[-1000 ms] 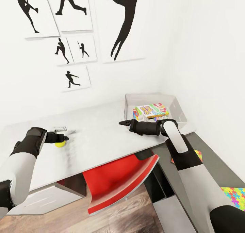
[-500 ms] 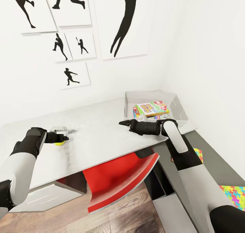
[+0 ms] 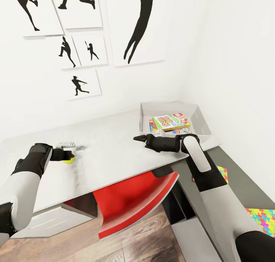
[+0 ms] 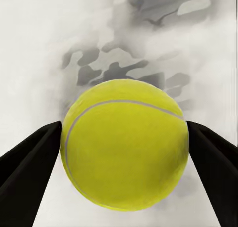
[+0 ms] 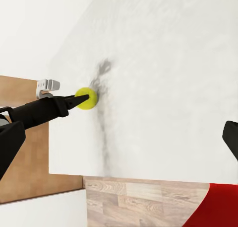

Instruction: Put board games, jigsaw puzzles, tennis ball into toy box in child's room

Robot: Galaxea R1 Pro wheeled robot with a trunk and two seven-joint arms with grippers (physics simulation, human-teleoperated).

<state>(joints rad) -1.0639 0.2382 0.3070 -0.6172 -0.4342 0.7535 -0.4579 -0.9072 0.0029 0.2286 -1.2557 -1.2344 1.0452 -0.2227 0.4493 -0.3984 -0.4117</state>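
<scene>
The tennis ball [image 3: 69, 160] [image 4: 125, 142] [image 5: 87, 98] rests on the light grey table [image 3: 110, 151] at the left. My left gripper [image 3: 70, 156] [image 4: 124, 152] is shut on it, one black finger against each side. The toy box [image 3: 168, 106] stands at the table's far right corner, with a green, white and yellow board game [image 3: 170, 121] lying on top of other coloured flat items inside. My right gripper [image 3: 138, 138] [image 5: 119, 142] hovers open over the table just left of the box. Two jigsaw puzzles [image 3: 223, 174] [image 3: 264, 218] lie on the dark grey top at the right.
A small white-grey part is mounted on the left gripper. A red chair [image 3: 133, 200] is tucked under the table's front edge. A wall with silhouette posters [image 3: 139, 25] closes off the back, and a plain white wall the right.
The head view shifted slightly a second ago. The left gripper's fingers have drawn in around the tennis ball. The right arm has stayed still.
</scene>
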